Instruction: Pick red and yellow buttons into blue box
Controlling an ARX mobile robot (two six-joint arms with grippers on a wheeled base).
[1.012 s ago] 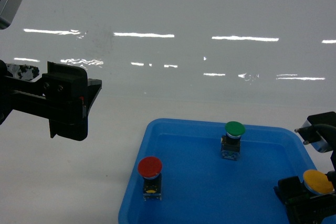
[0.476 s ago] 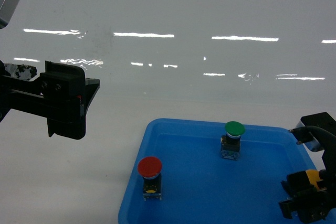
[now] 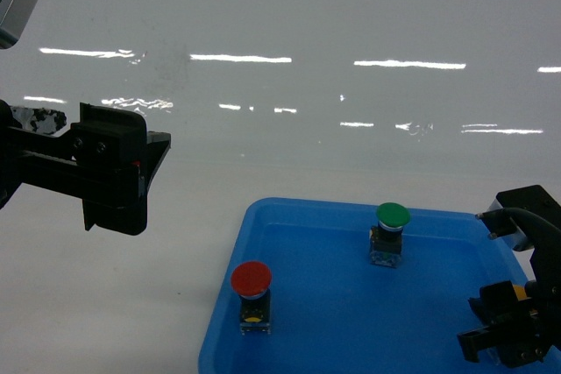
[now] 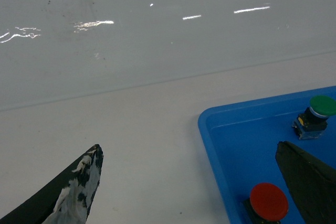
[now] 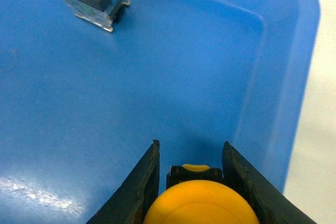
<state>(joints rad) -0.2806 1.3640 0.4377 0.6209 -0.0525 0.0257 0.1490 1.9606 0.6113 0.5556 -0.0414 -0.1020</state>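
— Why so low in the tray [image 3: 219, 321], right end effector [image 5: 191, 174]?
— Down around the yellow button [image 5: 202, 203], one finger each side, maybe squeezing. Round orange-yellow cap, black base.

— And the left end effector [image 4: 189, 182]?
— Wide open, holding nothing, above the white table. Blue box in sight.

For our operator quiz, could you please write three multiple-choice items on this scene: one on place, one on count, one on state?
1. Where does the red button stand?
A. near-left part of the shallow blue tray
B. on the white table
C. beside the green button

2. How many buttons show in the head view?
A. one
B. three
C. five

3. How is the left gripper?
A. shut on a button
B. open, empty
C. out of view

A: it stands inside the tray's near-left corner.
B: red, green button, yellow button.
B: fingers apart, nothing between.
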